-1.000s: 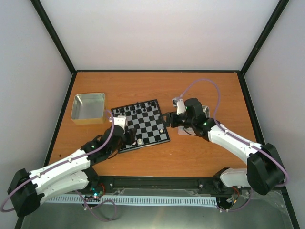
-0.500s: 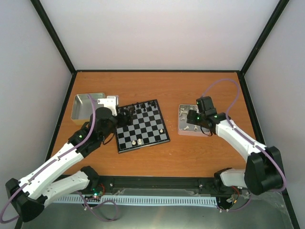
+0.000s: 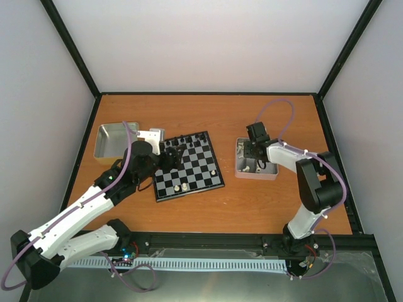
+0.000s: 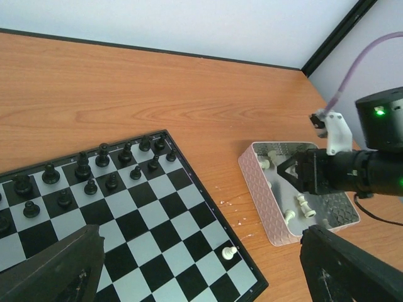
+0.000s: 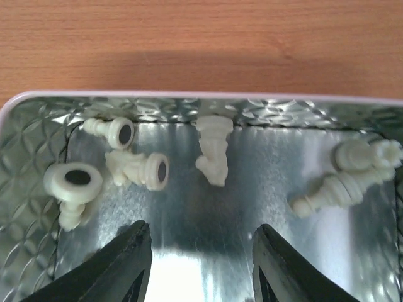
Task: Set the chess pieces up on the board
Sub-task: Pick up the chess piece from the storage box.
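Observation:
The board (image 3: 192, 168) lies mid-table, with black figures along its far rows. Three cream-white chess pieces stand on it: one by the right edge (image 3: 215, 172), the same one showing in the left wrist view (image 4: 230, 253), and two near the front edge (image 3: 181, 187). Several more chess pieces (image 5: 138, 168) lie on their sides in the right metal tray (image 3: 239, 165). My left gripper (image 3: 171, 155) hovers open over the board's far left corner, holding nothing. My right gripper (image 5: 200, 251) is low inside the tray, open, with bare metal between its fingers (image 5: 119, 264).
A second silver tray (image 3: 102, 151) sits at the left, behind my left arm. Small white crumbs (image 4: 236, 207) dot the wood between the board and the right tray (image 4: 258, 189). Black frame rails border the table.
My left arm rose higher over the board's left side and opened. My right arm swung from the board's right edge to the tray, and its jaws narrowed a little.

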